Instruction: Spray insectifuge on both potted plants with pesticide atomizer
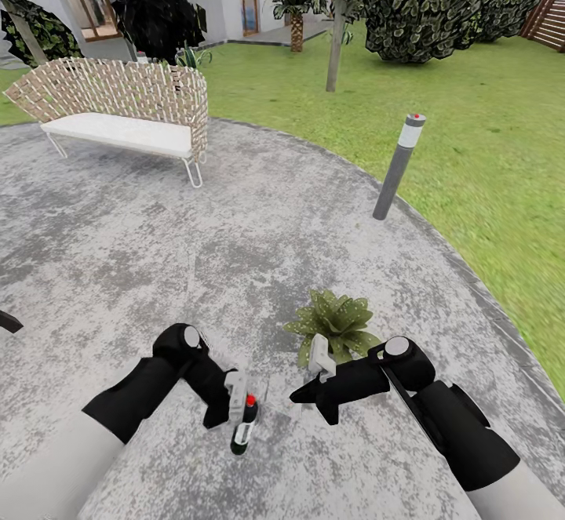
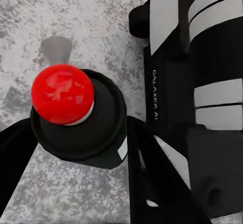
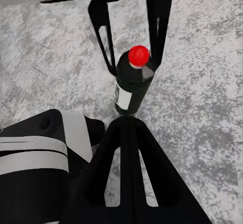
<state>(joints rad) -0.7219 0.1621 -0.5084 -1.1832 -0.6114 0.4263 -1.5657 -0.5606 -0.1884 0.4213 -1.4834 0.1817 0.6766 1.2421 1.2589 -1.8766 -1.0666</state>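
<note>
The pesticide atomizer (image 1: 244,426), a slim dark bottle with a red cap and a white label, stands upright over the grey patio (image 1: 157,253). My left gripper (image 1: 245,410) is shut on it near the neck. In the left wrist view the red cap of the atomizer (image 2: 62,93) sits between the black fingers (image 2: 147,173). The right wrist view shows the atomizer (image 3: 129,89) flanked by the left gripper's fingers (image 3: 158,26). My right gripper (image 1: 300,396) is shut, its tip pointing at the bottle from close by (image 3: 126,122). One potted plant (image 1: 333,324) lies just behind the right gripper.
A woven-back bench with a white seat (image 1: 118,112) stands at the far left of the patio. A grey bollard lamp (image 1: 398,163) rises at the patio's curved edge. The lawn (image 1: 486,151), trees, a palm (image 1: 297,2) and a house lie beyond.
</note>
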